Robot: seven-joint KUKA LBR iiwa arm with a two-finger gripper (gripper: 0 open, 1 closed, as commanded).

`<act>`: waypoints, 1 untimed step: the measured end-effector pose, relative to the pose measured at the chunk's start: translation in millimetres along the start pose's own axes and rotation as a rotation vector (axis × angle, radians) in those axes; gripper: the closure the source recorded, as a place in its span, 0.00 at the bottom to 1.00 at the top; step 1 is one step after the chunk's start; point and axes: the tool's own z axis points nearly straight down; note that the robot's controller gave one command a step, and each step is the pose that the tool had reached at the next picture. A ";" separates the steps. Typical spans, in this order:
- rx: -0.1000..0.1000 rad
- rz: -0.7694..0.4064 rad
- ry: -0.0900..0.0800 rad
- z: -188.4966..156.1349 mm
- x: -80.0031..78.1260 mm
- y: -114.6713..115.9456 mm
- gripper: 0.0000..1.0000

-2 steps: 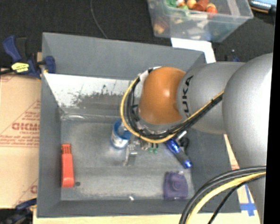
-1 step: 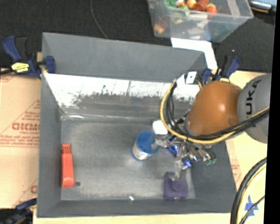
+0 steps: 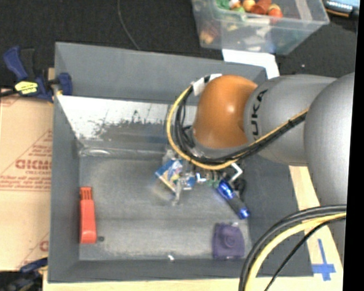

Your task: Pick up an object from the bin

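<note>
The arm's pincer (image 3: 179, 188) hangs over a crumpled blue-and-white object (image 3: 169, 171) near the middle of the bin (image 3: 134, 231), its grip impossible to tell, with a blue pen-like stick (image 3: 234, 200) just beside it.

My arm (image 3: 306, 119) is a thick, rounded tube of silver-grey metal, filling the view from one to three o'clock. Black letters "UKA" (image 3: 256, 115) stand on it beside the wrist. A smooth, glossy orange cover (image 3: 224, 110), dome-shaped, caps that wrist. Black and yellow cables (image 3: 174, 126) loop round the cover's nine o'clock side. More, some black and one pale yellow, arc across at five o'clock. My gripper (image 3: 178, 188) is a small dark cluster below the cover.
</note>
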 end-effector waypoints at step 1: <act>0.007 -0.476 -0.004 22.9 -0.7 -39.9 0.00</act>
